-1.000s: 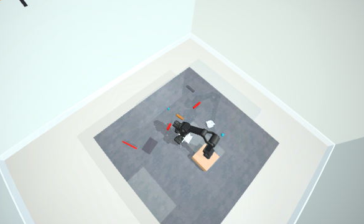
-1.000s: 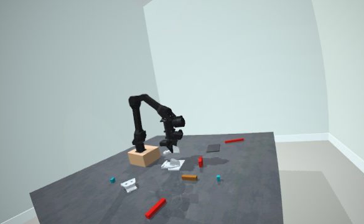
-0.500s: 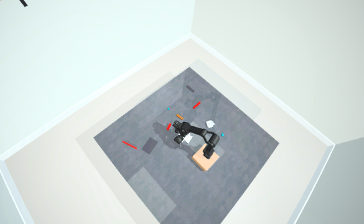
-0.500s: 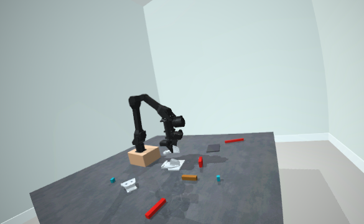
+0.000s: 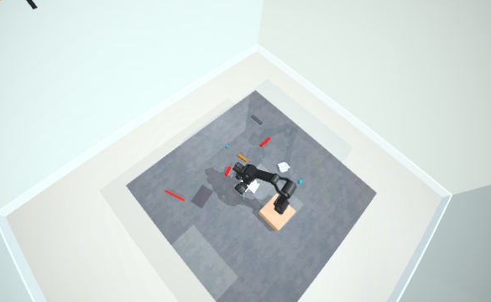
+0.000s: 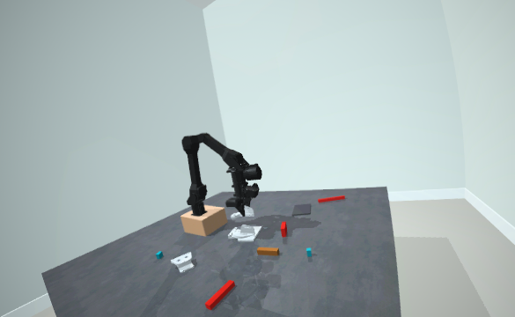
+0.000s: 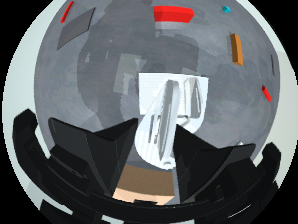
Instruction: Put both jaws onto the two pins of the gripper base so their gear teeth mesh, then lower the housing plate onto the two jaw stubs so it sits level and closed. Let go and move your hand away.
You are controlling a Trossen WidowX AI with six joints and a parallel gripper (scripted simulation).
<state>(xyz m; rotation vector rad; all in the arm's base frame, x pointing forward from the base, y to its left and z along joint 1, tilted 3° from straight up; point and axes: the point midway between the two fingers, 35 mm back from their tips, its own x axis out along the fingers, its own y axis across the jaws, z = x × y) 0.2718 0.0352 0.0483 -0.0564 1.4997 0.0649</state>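
Note:
My gripper (image 6: 242,213) (image 7: 154,124) is shut on a white jaw (image 7: 161,135) (image 6: 249,212), held above the gripper base. The white gripper base (image 7: 149,86) (image 6: 255,232) (image 5: 253,187) lies on the table under the held jaw. Another white jaw (image 7: 194,98) seems to be on the base, at its right in the wrist view. The held jaw hides part of the base, so its pins cannot be made out. The white housing plate (image 6: 183,261) (image 5: 284,167) with two holes stands apart on the table.
An upright-looking red block (image 6: 283,229) (image 7: 172,14) and an orange block (image 6: 268,251) (image 7: 237,49) are near the base. A red bar (image 6: 220,294), cyan cubes (image 6: 159,254) (image 6: 309,252) and a dark flat plate (image 6: 302,210) lie around. The arm stands on a wooden block (image 6: 204,221).

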